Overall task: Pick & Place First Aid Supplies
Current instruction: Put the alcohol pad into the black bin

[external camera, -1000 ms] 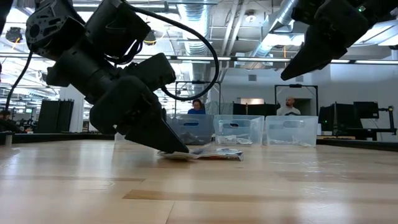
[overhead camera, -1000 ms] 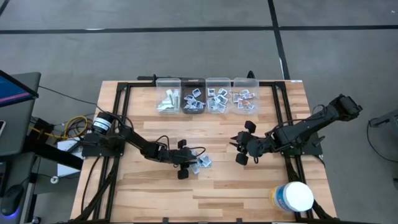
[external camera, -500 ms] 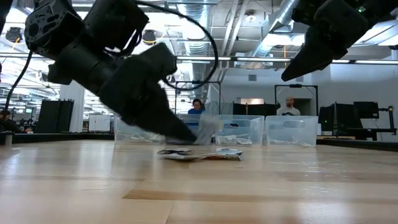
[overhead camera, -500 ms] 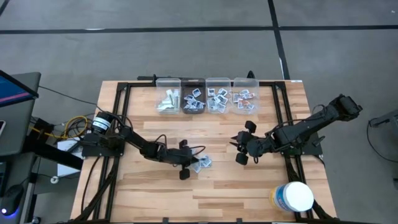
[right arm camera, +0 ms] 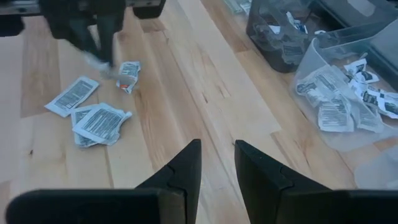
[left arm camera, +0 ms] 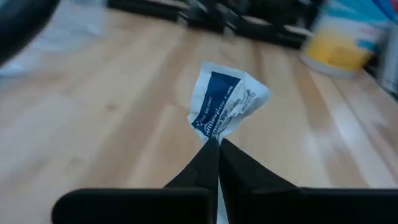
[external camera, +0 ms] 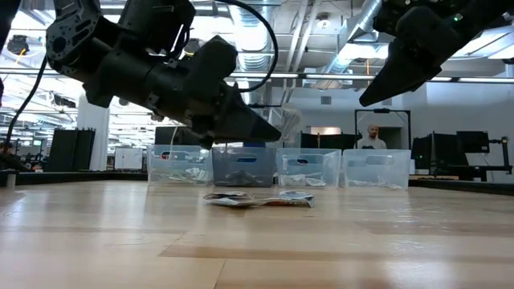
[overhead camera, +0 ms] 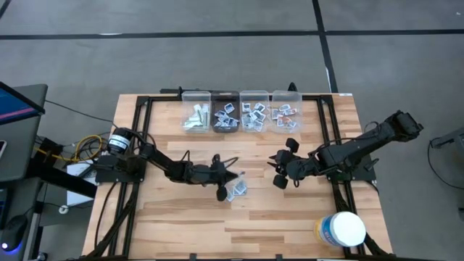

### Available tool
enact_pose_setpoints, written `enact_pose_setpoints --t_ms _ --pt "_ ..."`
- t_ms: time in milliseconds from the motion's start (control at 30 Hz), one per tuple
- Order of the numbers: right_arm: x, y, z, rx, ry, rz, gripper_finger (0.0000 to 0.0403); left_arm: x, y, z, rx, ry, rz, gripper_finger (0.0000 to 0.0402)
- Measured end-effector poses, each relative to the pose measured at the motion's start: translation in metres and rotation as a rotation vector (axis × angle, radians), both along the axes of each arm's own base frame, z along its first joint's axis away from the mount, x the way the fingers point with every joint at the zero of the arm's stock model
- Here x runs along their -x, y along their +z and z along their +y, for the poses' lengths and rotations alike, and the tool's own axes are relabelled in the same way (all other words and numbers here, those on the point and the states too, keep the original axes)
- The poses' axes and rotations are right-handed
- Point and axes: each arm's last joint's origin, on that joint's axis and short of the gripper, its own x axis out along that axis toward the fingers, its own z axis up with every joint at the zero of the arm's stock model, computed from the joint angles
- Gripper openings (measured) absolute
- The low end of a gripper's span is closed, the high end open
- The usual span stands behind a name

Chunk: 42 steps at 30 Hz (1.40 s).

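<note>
My left gripper (left arm camera: 216, 144) is shut on a small white packet with blue print (left arm camera: 222, 102), held above the middle of the table (overhead camera: 181, 217). In the high view this gripper (overhead camera: 232, 176) hovers just above a small pile of loose packets (overhead camera: 236, 190), which lie flat on the wood. The right wrist view shows the same pile (right arm camera: 93, 121). My right gripper (overhead camera: 278, 172) hangs open to the right of the pile, with nothing between its fingers (right arm camera: 186, 165). My left gripper pinches the packet's crumpled edge (left arm camera: 210, 127) between its two fingertips. The fingers come nearly level from the table's left. The packet sticks out beyond the fingertips, lifted clear of the table and the pile.
Three clear bins (overhead camera: 239, 116) and one dark one holding sorted packets stand in a row at the far edge. A large white tub with a yellow label (overhead camera: 341, 230) sits at the near right corner. People (external camera: 371, 136) show in the room beyond the table.
My left gripper has shut on one packet from the pile. It has then risen and tipped up from a downward slant to nearly level, moving a little toward the table's right. The packet is lifted clear, and the other packets have stayed on the wood.
</note>
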Motion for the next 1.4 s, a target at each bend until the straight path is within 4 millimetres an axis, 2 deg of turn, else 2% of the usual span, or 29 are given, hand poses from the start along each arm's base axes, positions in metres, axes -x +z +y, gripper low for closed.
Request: enact_pose_setpoints --t_ms 200,333,467,567,700,867,1000,1167,1300,1400 --pt "0.0 -0.012 -0.009 -0.015 -0.037 -0.038 0.0091 -0.003 0.011 0.017 0.008 0.238 -0.114 0.0008" --pt "-0.001 -0.022 -0.019 -0.034 -0.082 -0.094 0.0091 -0.005 0.023 0.031 0.011 0.327 -0.235 0.0007" --pt "-0.002 -0.026 -0.031 -0.035 -0.138 -0.109 0.0091 -0.004 0.037 0.047 -0.082 0.379 -0.329 0.0012" --pt "-0.003 -0.026 -0.042 -0.028 -0.186 -0.106 0.0091 -0.001 0.05 0.06 -0.199 0.424 -0.338 0.0014" --pt "-0.004 -0.026 -0.06 0.009 -0.245 -0.088 0.0091 0.006 0.069 0.087 -0.34 0.512 -0.331 0.0011" --pt "-0.002 -0.026 -0.088 0.018 -0.37 -0.085 0.0091 0.017 0.083 0.136 -0.441 0.543 -0.305 0.001" --pt "0.0 -0.027 -0.105 -0.001 -0.464 -0.1 0.0091 0.027 0.082 0.18 -0.485 0.515 -0.269 0.001" --pt "0.002 -0.027 -0.116 -0.048 -0.556 -0.138 0.0091 0.044 0.074 0.227 -0.463 0.556 -0.223 0.0009" --pt "0.004 -0.027 -0.124 -0.079 -0.622 -0.167 0.0091 0.053 0.064 0.252 -0.451 0.508 -0.2 0.0009" --pt "0.006 -0.027 -0.129 -0.1 -0.67 -0.188 0.0091 0.055 0.055 0.262 -0.445 0.468 -0.171 0.0009"
